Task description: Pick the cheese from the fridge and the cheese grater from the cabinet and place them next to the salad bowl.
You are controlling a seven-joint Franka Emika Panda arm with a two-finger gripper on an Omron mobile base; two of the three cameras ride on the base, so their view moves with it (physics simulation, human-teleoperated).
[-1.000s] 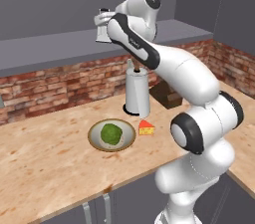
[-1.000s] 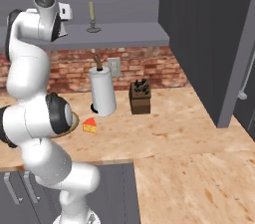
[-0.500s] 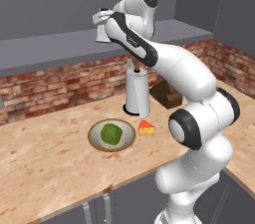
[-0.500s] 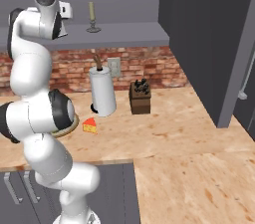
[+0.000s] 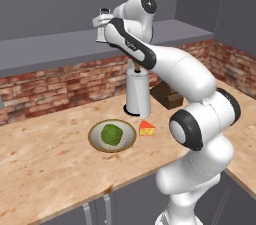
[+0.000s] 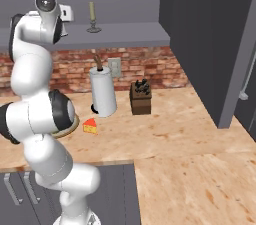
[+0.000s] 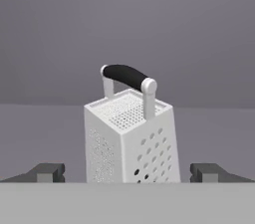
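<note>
Cheese grater (image 7: 130,136) upright on cabinet shelf (image 7: 209,133), dead ahead, centred between gripper (image 7: 127,172) jaws held wide apart.

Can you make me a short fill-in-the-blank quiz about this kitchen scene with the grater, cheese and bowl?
1. The cheese grater stands upright between the gripper fingertips, which are ____.
2. The cheese lies on the counter beside the ____.
3. The grater's handle is colored ____.
4. The salad bowl holds a green ball of ____.

Missing words: open; salad bowl; black; lettuce
</note>
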